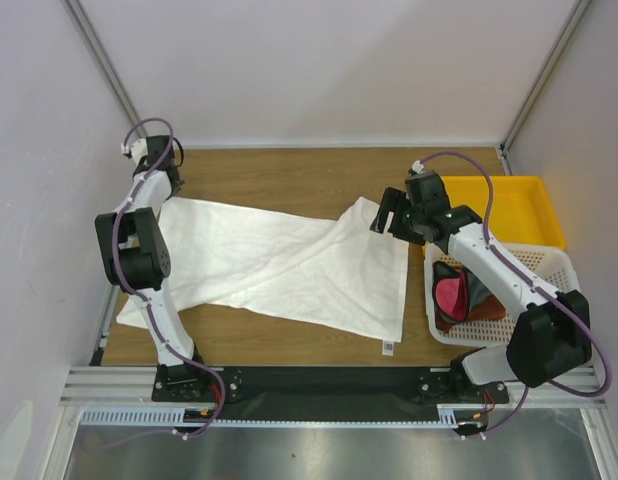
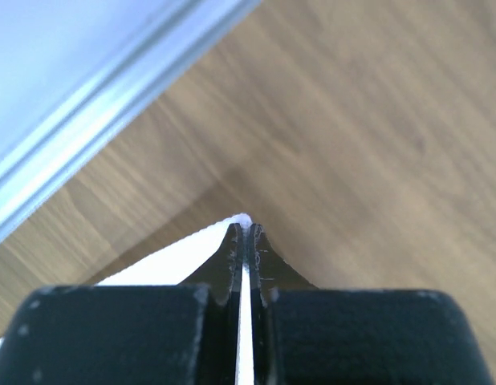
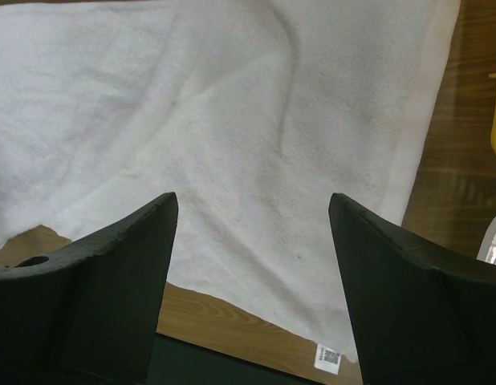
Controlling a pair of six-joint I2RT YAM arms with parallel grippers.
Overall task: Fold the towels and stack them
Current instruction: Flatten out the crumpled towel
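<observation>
A: White towel (image 1: 279,265) is lying spread across the table (image 1: 289,175) – mostly flat, far-right corner flopping over itself, no proper fold yet.
B: Hands?
A: Left hand (image 2: 245,228) is pinching the far-left corner, jaws clamped tight w/ cloth showing between them. Right hand (image 3: 252,204) is hanging wide apart over the towel's right part, gripping nothing.
B: Others?
A: Pink towel (image 1: 451,297) & brown towel (image 1: 481,305) are sitting bunched in the basket (image 1: 549,262), right side.
B: Progress?
A: Early, I'd say – nothing is stacked; all three are waiting on folds, then piling.
</observation>
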